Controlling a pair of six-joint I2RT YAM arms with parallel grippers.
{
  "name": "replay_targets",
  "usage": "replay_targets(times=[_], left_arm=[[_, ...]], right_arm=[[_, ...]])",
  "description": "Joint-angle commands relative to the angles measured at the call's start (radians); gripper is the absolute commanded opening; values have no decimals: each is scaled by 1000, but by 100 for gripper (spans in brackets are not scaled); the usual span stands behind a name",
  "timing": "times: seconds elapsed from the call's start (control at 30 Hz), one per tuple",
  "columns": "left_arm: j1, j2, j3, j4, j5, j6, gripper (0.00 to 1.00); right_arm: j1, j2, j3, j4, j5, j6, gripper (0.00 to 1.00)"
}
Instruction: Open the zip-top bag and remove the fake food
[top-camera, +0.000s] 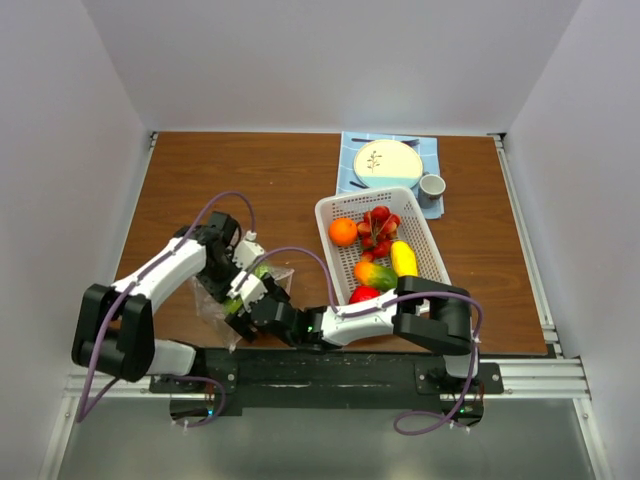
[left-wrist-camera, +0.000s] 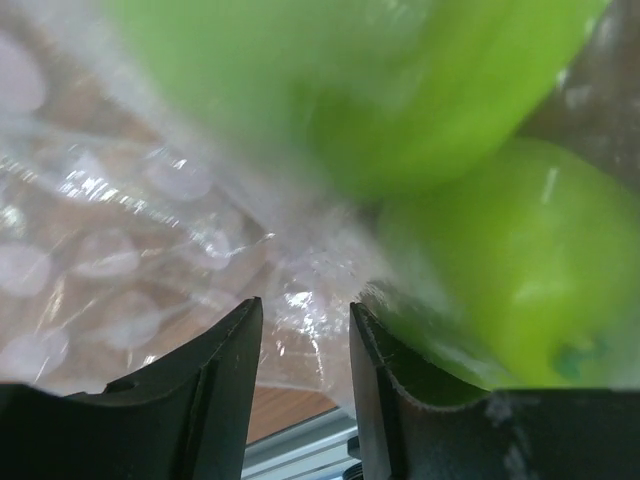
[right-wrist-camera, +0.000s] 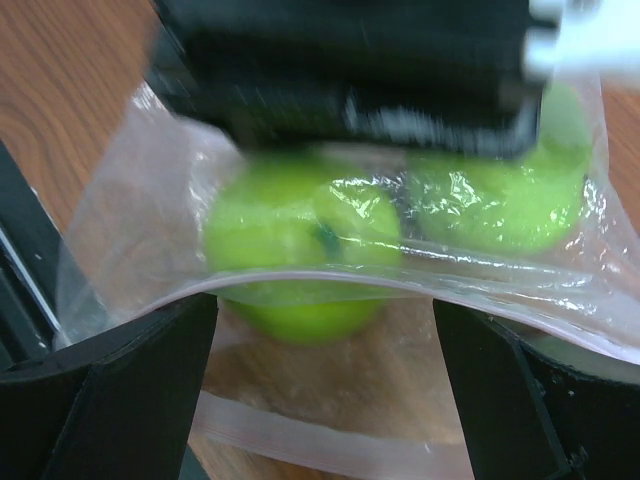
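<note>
The zip-top bag (top-camera: 215, 300) stands crumpled on the wooden table near the front left. Two green round fruits (top-camera: 262, 270) are still in it. My left gripper (top-camera: 250, 285) sits on top of the bag, its jaws close together with bunched plastic (left-wrist-camera: 300, 270) between them. A green fruit (left-wrist-camera: 500, 270) presses against its right finger. My right gripper (top-camera: 262, 308) is wide open at the bag's mouth. The upper zip lip (right-wrist-camera: 480, 290) arches across between its fingers, with a green fruit (right-wrist-camera: 300, 230) just behind. The orange (top-camera: 343, 231), strawberries (top-camera: 378, 228), lemon (top-camera: 403, 258) and red fruit (top-camera: 365, 294) lie in the white basket (top-camera: 330, 205).
A plate (top-camera: 387, 163) and a cup (top-camera: 432, 186) sit on a blue mat (top-camera: 430, 150) behind the basket. The metal rail (top-camera: 520, 375) runs along the near table edge. White walls close off the left, right and back.
</note>
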Motion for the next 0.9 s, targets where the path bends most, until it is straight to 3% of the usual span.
replay_targets(times=[0.0,0.27,0.5,0.57,0.67,0.7,0.77,0.8,0.87], left_arm=[[-43,66,7,30,67,-51,44],[-69,91,41,20,98,-60,43],[-69,80,0,62,6,-45,42],[-69,83,-13,85,-4,-48,41],[-67,99,-16,113,-42,-60,38],[-67,102,-16,119,-56,-63,37],[-67,120,-16,151,-86,-77,37],[-67,128,-7,171,-137,-88,37],[-55,164,19,220,-178,-114,37]], right_arm=[[1,21,67,32,-12,-7,93],[-1,69,92,29,-23,-10,93],[-1,52,6,46,-26,19,90],[-1,46,-11,55,-35,25,82],[-1,21,-19,55,-38,19,61],[-1,9,-17,47,-36,13,48],[-1,-29,-16,37,11,-7,35],[-5,-43,-17,33,28,-29,23],[-19,-89,-23,9,56,-40,14]])
